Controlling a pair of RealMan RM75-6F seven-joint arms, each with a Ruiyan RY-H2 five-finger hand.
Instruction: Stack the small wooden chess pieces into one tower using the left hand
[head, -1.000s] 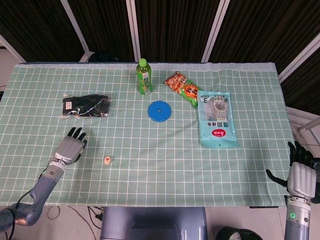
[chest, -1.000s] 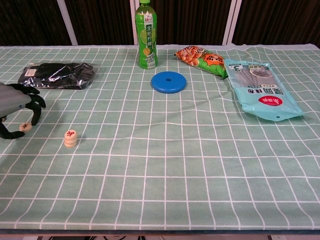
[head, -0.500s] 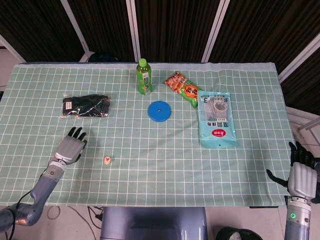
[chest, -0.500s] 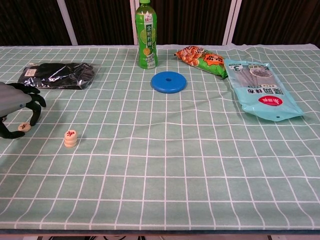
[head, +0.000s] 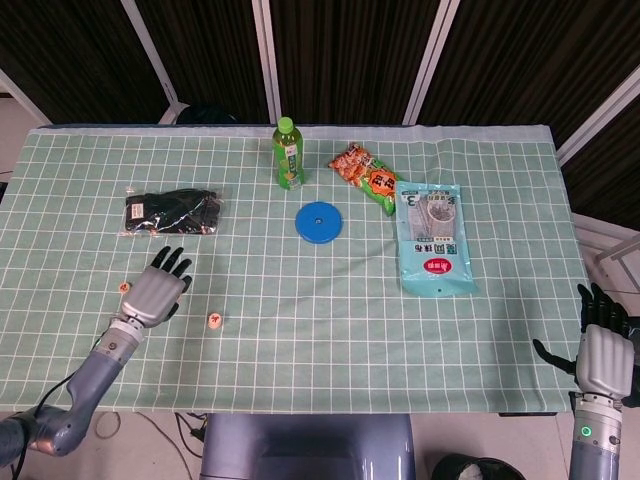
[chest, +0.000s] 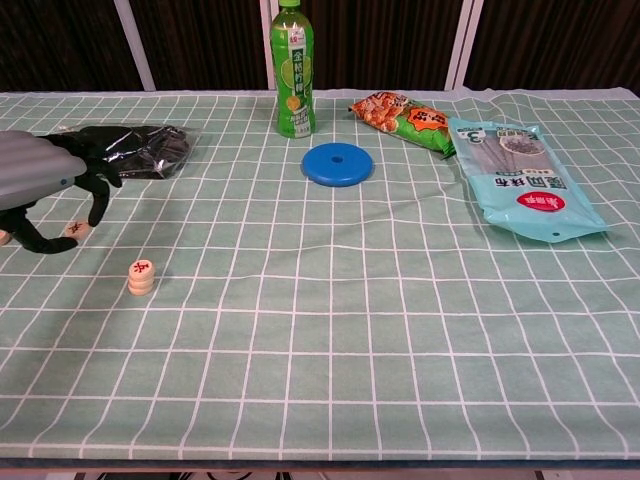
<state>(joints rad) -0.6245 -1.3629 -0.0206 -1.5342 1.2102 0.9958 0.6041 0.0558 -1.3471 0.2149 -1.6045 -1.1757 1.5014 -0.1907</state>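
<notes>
A short stack of round wooden chess pieces (head: 214, 321) (chest: 141, 277) stands near the table's front left. My left hand (head: 155, 295) (chest: 40, 180) hovers just left of it. In the chest view it pinches one wooden piece (chest: 77, 229) between thumb and fingertip, a little above the cloth; the head view hides that piece under the hand. Another loose piece (head: 124, 287) (chest: 3, 237) lies on the cloth left of the hand. My right hand (head: 603, 360) hangs off the table's front right corner, fingers apart, holding nothing.
A black packet (head: 170, 211) lies behind the left hand. Further back stand a green bottle (head: 288, 154), a blue disc (head: 319, 221), an orange snack bag (head: 366, 178) and a light blue pouch (head: 432, 236). The green checked cloth (head: 330, 330) covers the table.
My left hand has risen and moved right toward the stack with the pinched piece. Its move uncovered a second loose piece on the cloth. The right hand has not moved.
</notes>
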